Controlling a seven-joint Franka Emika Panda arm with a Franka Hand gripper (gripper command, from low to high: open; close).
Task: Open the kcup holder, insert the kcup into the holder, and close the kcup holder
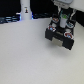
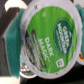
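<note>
In the exterior view the black kcup holder (image 1: 60,35) stands at the back right of the white table. My gripper (image 1: 61,22) hangs right above it, shut on the kcup (image 1: 58,21), which shows as a small white cup with a green top between the fingers. In the wrist view the kcup's green lid (image 2: 47,42), printed "Dark Magic", fills most of the picture with its white rim around it. Dark parts of the holder (image 2: 11,60) show behind it. The picture is too blurred to tell whether a drawer stands open.
A white bottle-like object (image 1: 26,11) stands at the back on the exterior view's left, with dark items (image 1: 7,20) along the back edge. The white table (image 1: 30,60) spreads out in front of the holder.
</note>
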